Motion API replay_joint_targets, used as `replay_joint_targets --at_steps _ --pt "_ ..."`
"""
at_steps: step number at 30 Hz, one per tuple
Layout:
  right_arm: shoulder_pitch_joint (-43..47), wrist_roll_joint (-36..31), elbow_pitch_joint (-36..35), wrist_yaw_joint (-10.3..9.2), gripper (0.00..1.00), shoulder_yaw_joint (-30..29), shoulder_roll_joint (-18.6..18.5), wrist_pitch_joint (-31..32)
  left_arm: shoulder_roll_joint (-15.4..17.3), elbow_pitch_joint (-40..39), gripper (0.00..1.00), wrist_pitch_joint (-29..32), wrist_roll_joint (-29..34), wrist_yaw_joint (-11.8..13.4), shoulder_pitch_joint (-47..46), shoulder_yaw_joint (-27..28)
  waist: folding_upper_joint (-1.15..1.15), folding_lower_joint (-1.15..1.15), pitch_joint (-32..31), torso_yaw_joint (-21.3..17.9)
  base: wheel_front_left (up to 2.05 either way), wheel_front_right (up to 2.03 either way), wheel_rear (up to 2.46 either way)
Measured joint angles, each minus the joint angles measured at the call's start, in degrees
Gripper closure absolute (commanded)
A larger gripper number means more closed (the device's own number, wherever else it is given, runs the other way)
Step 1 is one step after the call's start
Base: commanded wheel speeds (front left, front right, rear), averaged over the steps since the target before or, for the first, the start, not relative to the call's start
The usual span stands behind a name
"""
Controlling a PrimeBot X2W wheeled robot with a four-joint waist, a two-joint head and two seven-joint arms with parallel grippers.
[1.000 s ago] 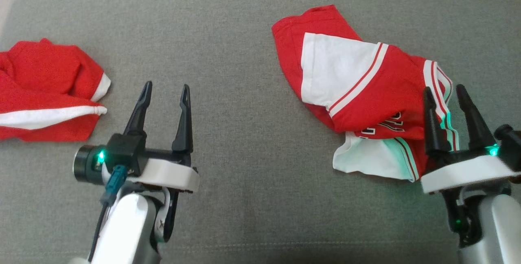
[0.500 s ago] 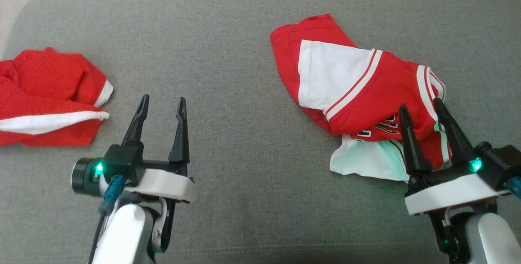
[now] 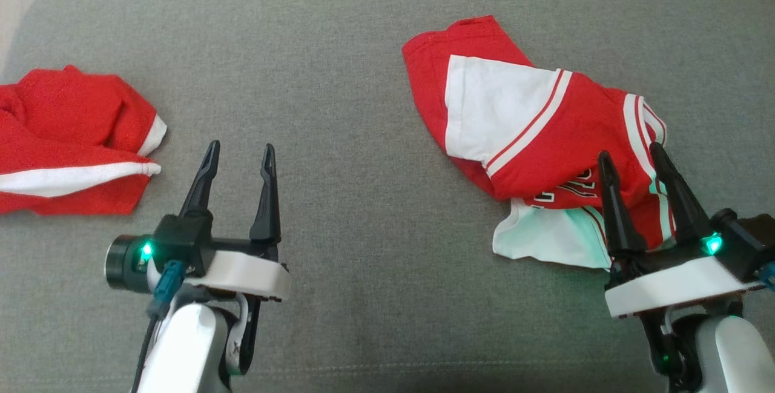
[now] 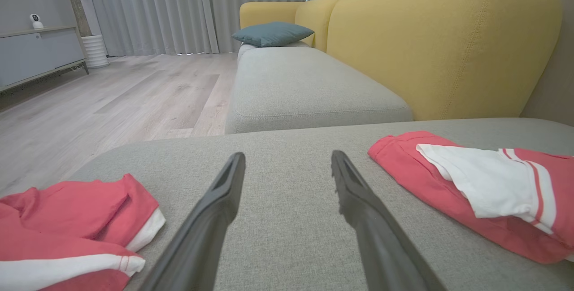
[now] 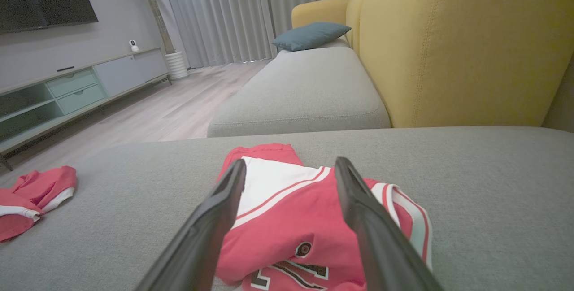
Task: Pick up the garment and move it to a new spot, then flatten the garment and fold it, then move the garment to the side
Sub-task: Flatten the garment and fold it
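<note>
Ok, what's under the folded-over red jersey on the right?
A white panel with striped trim pokes out from beneath the red jersey at its near edge, flat on the grey cushion. How far it runs under the red fabric is covered.

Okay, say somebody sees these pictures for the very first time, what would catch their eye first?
The bright red and white jersey, crumpled on the grey cushion on the robot's right, with the open right claw poised over its near end. Next, a second red garment bunched far on the left, beyond the open, empty left claw. In the wrist views, a yellow sofa back stands out behind.
</note>
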Motion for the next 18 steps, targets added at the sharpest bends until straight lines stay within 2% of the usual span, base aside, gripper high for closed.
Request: replay_joint_targets --at_steps 7,12,18 --pt "-0.7 0.3 0.6 0.00 0.00 0.5 -1.0 2.2 0.0 -0.1 0.00 0.0 0.0 0.0 -0.2 -0.1 0.00 0.00 1.2 0.0 0.00 0.00 0.00" --pt "-6.8 3.1 2.8 0.00 0.00 2.1 -5.8 6.6 0.0 -0.4 0.00 0.0 0.0 0.1 -1.2 -0.3 0.00 0.00 3.5 0.0 0.00 0.00 0.00" --pt "-17.6 7.7 7.6 0.00 0.00 4.2 -12.8 14.8 -0.3 -0.7 0.00 0.0 0.9 0.0 -4.5 -1.0 0.00 0.00 7.2 0.4 0.00 0.00 0.00"
